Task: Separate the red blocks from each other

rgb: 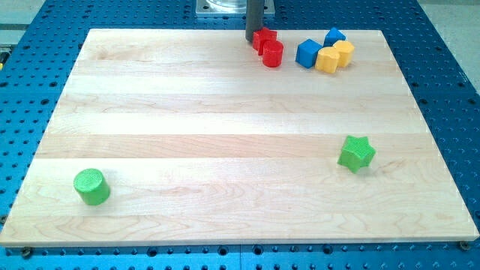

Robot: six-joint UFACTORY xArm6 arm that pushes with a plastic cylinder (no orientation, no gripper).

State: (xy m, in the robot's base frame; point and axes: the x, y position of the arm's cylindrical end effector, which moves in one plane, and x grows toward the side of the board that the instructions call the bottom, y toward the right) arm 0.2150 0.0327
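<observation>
Two red blocks sit together near the board's top edge, right of centre. The upper red block is angular, its exact shape unclear. The red cylinder touches it from below right. My tip stands at the left side of the upper red block, touching or nearly touching it. The dark rod rises from there out of the view's top.
Right of the reds is a cluster: a blue cube, a second blue block, and two yellow blocks. A green star lies at the lower right, a green cylinder at the lower left. The wooden board rests on a blue perforated table.
</observation>
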